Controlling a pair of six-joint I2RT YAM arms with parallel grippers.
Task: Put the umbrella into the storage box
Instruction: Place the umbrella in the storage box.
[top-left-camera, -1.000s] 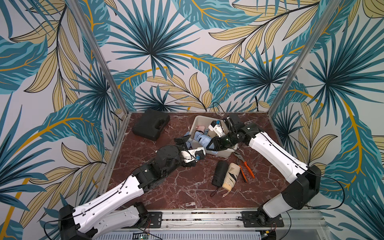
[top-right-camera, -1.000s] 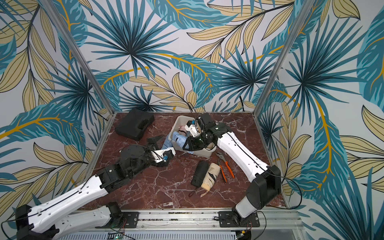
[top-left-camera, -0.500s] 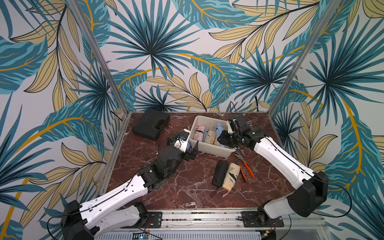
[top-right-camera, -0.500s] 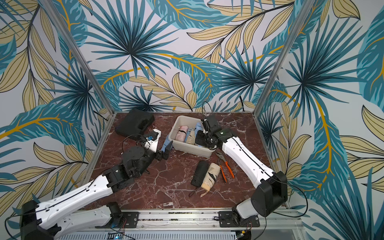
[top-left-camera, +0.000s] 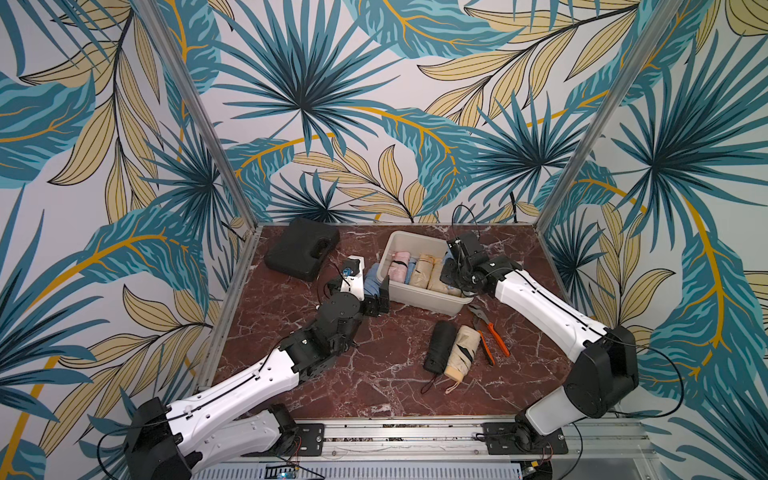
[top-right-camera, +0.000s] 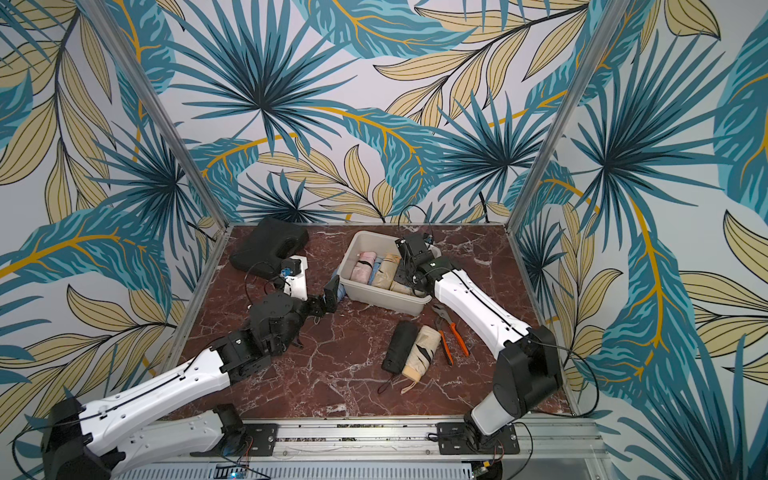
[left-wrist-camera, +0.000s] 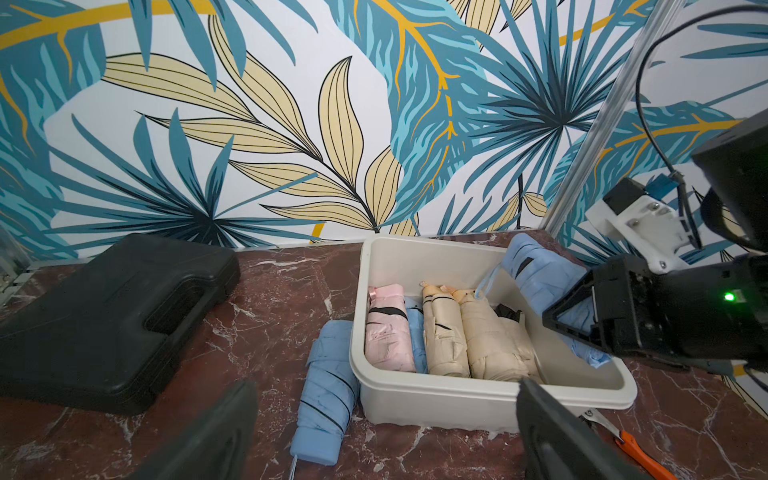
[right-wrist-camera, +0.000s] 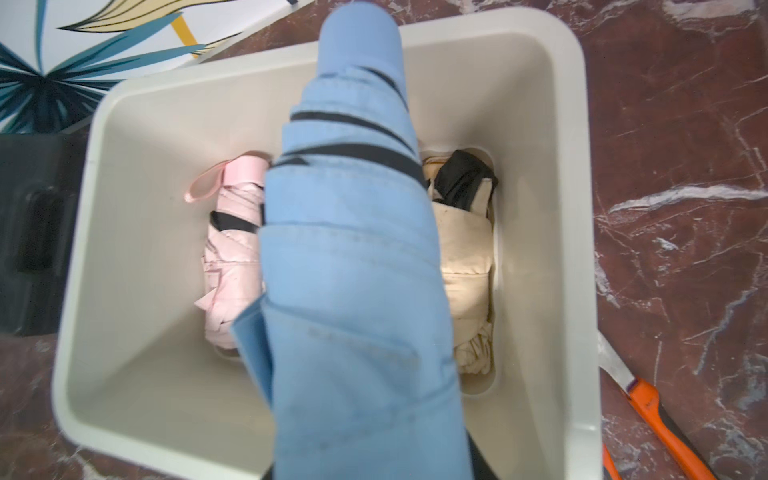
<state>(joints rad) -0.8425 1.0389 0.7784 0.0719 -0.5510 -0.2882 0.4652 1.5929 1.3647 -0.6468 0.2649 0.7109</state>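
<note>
The off-white storage box (top-left-camera: 419, 300) (top-right-camera: 384, 302) (left-wrist-camera: 436, 401) (right-wrist-camera: 552, 208) holds a pink umbrella (left-wrist-camera: 388, 336), a blue one and two beige ones (left-wrist-camera: 444, 332) side by side. My right gripper (top-left-camera: 451, 274) (left-wrist-camera: 582, 316) is shut on a light-blue folded umbrella (left-wrist-camera: 540, 270) (right-wrist-camera: 353, 270), held tilted above the box's right end; that umbrella hides its fingers in the right wrist view. A second light-blue umbrella (top-left-camera: 371, 279) (left-wrist-camera: 328, 386) lies on the table against the box's left wall. My left gripper (top-left-camera: 376, 291) (left-wrist-camera: 386, 415) stands open over its near end, holding nothing.
A black hard case (top-left-camera: 301, 249) (left-wrist-camera: 112, 324) lies at the back left. A black umbrella (top-left-camera: 438, 347) and a beige one (top-left-camera: 461, 353) lie side by side in front of the box. Orange-handled pliers (top-left-camera: 492, 338) lie to their right, under the right arm.
The two grippers, close together at the box's front left a second ago, have parted. The right gripper has moved to the box's right end with the blue umbrella. The left has drawn back left.
</note>
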